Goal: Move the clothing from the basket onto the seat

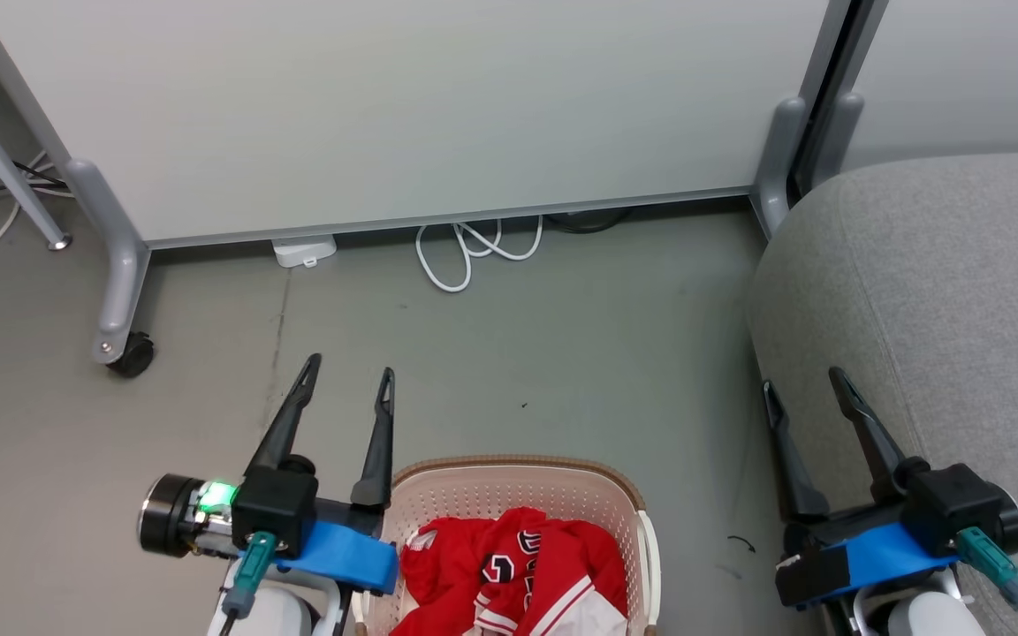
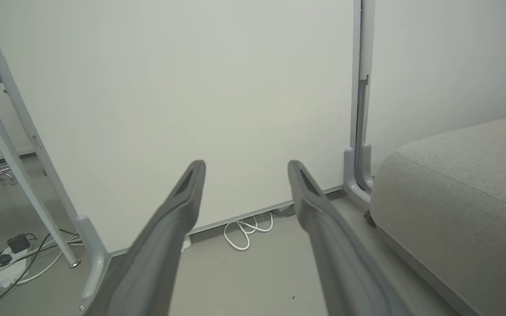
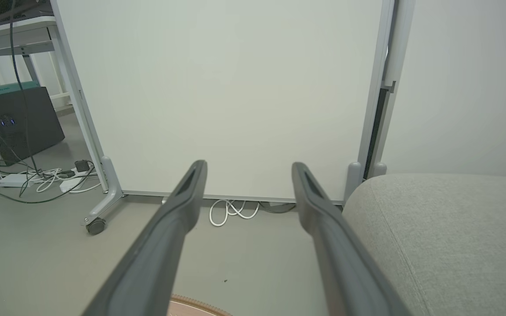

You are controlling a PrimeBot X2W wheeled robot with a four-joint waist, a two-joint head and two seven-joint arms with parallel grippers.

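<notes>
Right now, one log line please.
left gripper open; right gripper open; red soft clothing in cream perforated basket; grey fabric seat on right

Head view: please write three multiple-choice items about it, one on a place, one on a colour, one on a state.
1. Where does the clothing lie?
A. in the basket
B. on the seat
C. on the floor

2. What is its main colour?
A. blue
B. red
C. green

3. How are the left gripper and the right gripper?
A. both open, empty
B. both shut
C. left shut on cloth

Key:
1 A, the clothing sits inside the basket's wall, apart from the seat.
2 B, the fabric is red with white trim.
3 A, each one's jaws stand spread with nothing between them.
</notes>
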